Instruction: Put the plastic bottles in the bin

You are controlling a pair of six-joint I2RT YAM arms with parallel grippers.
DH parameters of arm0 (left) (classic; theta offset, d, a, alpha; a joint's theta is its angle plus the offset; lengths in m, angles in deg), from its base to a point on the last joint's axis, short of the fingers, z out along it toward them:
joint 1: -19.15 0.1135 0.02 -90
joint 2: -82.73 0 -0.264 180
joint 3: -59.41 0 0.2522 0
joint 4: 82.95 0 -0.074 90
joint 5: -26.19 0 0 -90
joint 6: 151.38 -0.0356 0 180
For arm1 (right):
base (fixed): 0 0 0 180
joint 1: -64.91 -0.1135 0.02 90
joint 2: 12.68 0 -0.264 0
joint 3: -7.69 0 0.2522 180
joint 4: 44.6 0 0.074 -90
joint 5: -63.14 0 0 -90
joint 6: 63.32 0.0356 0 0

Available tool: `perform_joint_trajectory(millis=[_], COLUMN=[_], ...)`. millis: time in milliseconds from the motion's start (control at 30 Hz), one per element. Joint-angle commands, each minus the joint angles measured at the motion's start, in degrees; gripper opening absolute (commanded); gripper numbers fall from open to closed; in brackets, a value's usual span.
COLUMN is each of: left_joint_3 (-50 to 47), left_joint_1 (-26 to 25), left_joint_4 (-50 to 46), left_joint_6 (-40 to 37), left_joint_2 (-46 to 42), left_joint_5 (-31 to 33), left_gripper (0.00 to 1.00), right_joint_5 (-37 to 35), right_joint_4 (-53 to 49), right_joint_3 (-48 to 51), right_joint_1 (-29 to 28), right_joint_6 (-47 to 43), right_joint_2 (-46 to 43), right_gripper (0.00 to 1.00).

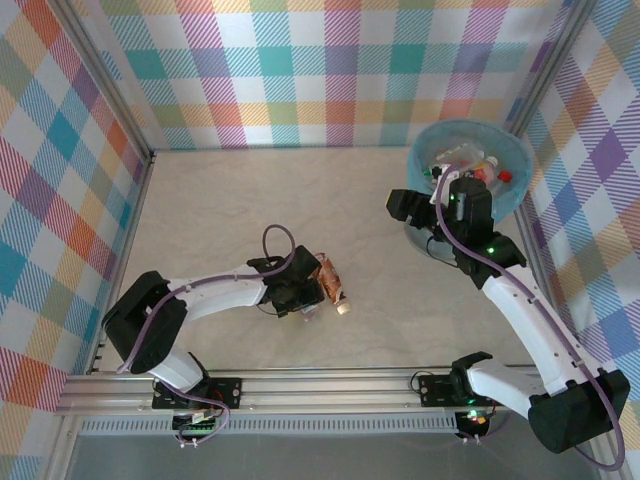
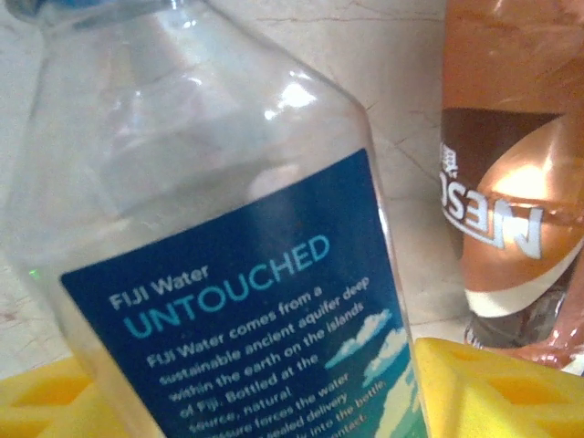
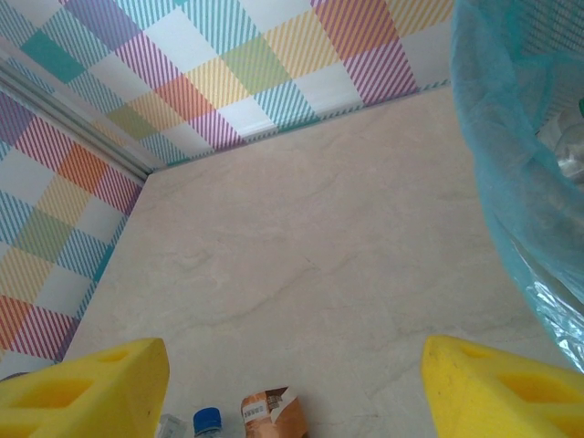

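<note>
left tool (image 2: pixel 269 391) near the worktop (image 1: pixel 250 200) centre: yellow pads (image 2: pixel 493 383) drawn in against both sides of the clear fiji bottle (image 2: pixel 210 228), which lies on the worktop. copper bottle (image 2: pixel 511 137) sits just beside it at 3 o'clock. right tool (image 3: pixel 292 388) gapes wide, empty, by the bin (image 1: pixel 522 170) at 2 o'clock; some bottles already lie inside.

risks, as we judge: the smooth thin wall may buckle or squirt out of the pads; the copper neighbour may get dragged along; the right arm crowds the bin's approach.

legible: "fiji water", "untouched", "comes from a sustainable ancient aquifer deep within the earth on the islands of fiji". copper label: "nes", upside down, rest hidden.
</note>
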Motion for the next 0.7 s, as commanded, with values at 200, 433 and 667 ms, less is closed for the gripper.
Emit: perform_joint_trajectory(millis=[200,433,667], left_joint_3=[-1.74,-0.29,6.79], left_joint_1=[-0.31,-0.41,-0.83], left_joint_4=[-5.42,-7.33,-3.90], left_joint_6=[-3.98,-11.21,-30.47], left_joint_2=[-9.48,-22.79,-31.94], left_joint_5=[7.17,18.07,20.14], left_gripper=[0.65,0.62,0.60], right_joint_5=[-0.54,5.08,21.30], right_joint_4=[0.07,1.79,7.52], right_joint_3=[-0.15,-0.95,-4.21], right_joint_1=[-0.32,-0.34,-2.80], right_joint_6=[-1.42,-1.81,-0.94], right_joint_2=[-0.66,-1.70,2.56], right_gripper=[0.73,0.72,0.72])
